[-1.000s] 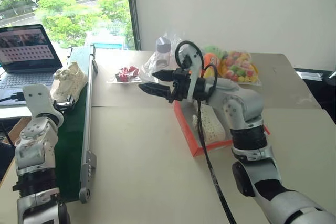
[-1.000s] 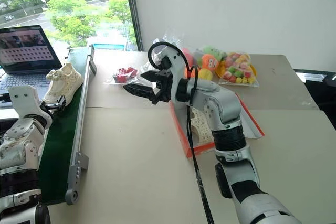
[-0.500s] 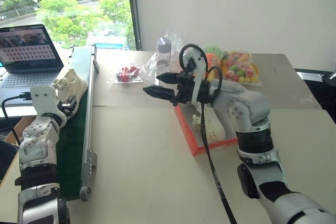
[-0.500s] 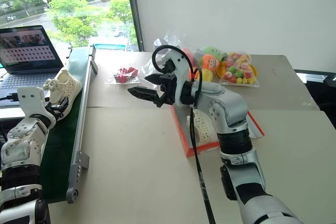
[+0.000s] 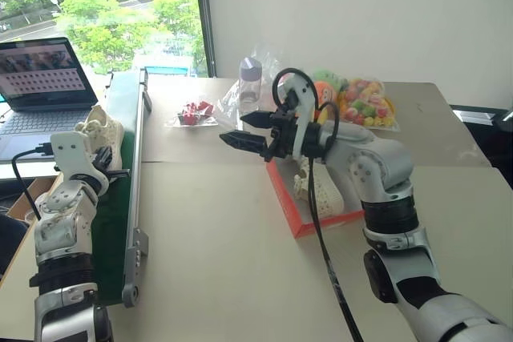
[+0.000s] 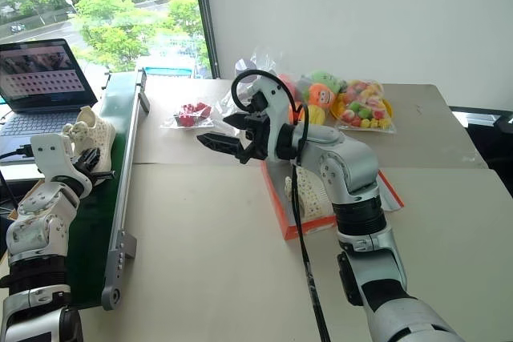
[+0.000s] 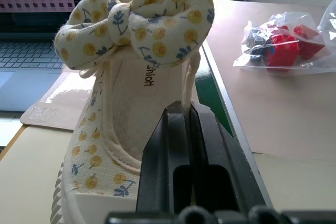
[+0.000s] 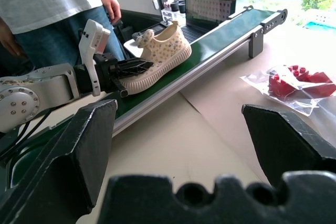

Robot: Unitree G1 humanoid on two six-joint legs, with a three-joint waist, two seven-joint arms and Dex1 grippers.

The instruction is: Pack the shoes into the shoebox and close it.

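Observation:
One cream shoe (image 7: pixel 136 51) with a small yellow flower print and a bow lies on the green conveyor belt (image 5: pixel 120 198) at the left. My left gripper (image 7: pixel 186 111) is shut on the side rim of this shoe; the right wrist view shows the shoe (image 8: pixel 160 51) and the left gripper (image 8: pixel 131 66) from the side. The second shoe (image 5: pixel 321 190) lies inside the red-orange shoebox (image 5: pixel 280 194) on the table. My right gripper (image 5: pixel 232 127) hangs open above the table by the box's far-left corner, with nothing between its fingers (image 8: pixel 68 156).
A laptop (image 5: pixel 40 70) stands left of the belt. At the back of the table lie a bag of red pieces (image 5: pixel 191 112), a bottle in a clear bag (image 5: pixel 249 78) and bagged plush toys (image 5: pixel 361 102). A person (image 8: pixel 52 3) stands beyond the belt.
My left gripper has gone from open to shut on the shoe's side rim. The right arm has stayed where it was.

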